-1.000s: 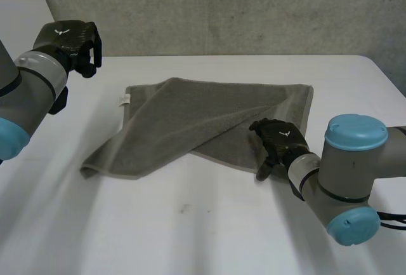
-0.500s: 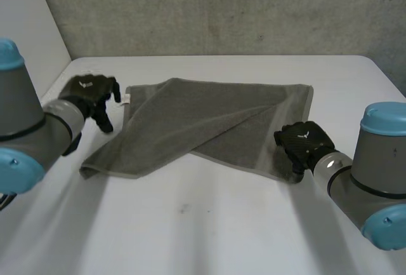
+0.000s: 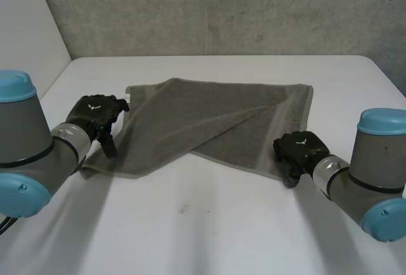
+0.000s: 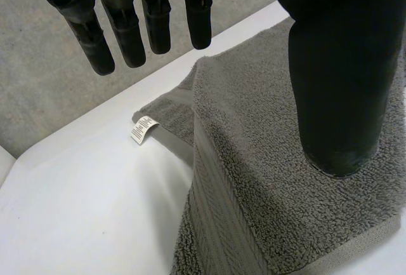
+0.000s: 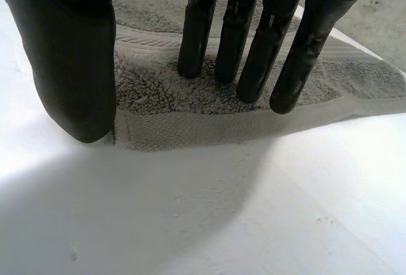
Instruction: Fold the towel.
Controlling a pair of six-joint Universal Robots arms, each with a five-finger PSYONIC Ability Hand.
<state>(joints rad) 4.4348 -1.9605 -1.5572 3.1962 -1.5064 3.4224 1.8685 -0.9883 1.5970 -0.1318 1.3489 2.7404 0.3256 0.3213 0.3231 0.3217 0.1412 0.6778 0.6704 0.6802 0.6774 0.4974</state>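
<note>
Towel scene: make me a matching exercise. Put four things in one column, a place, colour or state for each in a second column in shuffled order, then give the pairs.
Column one:
1. left hand
2. right hand
3. label
4. towel

Column two:
A. white, sticking out at the cloth's far left corner
B. grey, lying with one part folded over diagonally
C. open, straight fingertips on the cloth's near right corner
D. open, at the cloth's left edge

Pairs: 1-D, 2-C, 3-A, 4-B
</note>
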